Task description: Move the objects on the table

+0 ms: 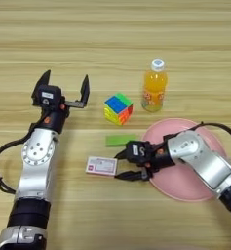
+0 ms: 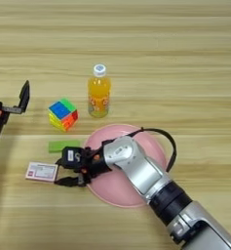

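Wooden table (image 1: 112, 34): one cube (image 1: 118, 108), bottle (image 1: 154, 86), block (image 1: 121, 140), seemingly card box (image 1: 101, 166).

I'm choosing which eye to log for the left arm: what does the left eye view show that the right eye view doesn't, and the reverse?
Only the left eye view shows the whole left gripper, open and raised left of the puzzle cube, plus its arm.

Only the right eye view shows the right arm back to its thick lower section.

Both show the partly closed right gripper at the red-and-white card box, the green block, orange-juice bottle and pink plate.
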